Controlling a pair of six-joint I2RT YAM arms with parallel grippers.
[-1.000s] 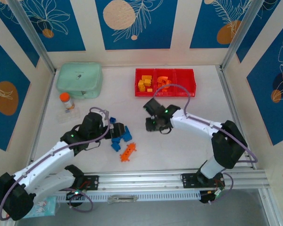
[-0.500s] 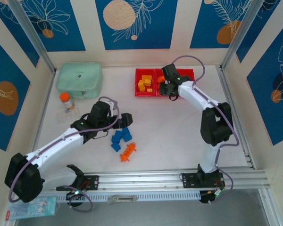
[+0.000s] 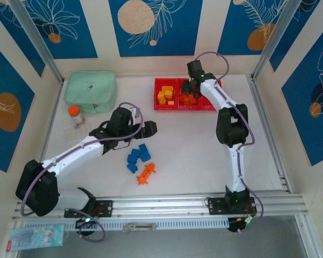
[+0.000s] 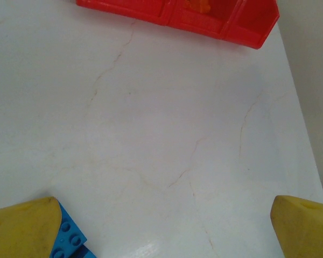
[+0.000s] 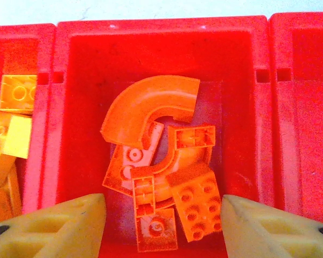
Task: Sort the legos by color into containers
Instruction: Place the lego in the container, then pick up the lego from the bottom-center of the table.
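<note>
A mint-green case point(image 3: 90, 91) and a small bottle point(image 3: 74, 113) sit far left, out of the way. The left claw point(image 3: 148, 129) hangs open and holds nothing. It is near the blue bricks point(image 3: 137, 157), which lie loose on the tabletop point(image 3: 194, 156) beside one long orange piece point(image 3: 146, 173), so it is probably lining up a pick. Further right, the red bins point(image 3: 172, 107) hold yellow bricks point(image 3: 164, 97) on the left and orange bricks point(image 5: 161, 156) in the middle. The right claw point(image 5: 161, 220) hovers open over that orange pile, gripping nothing. Nothing seems to block either arm.
</note>
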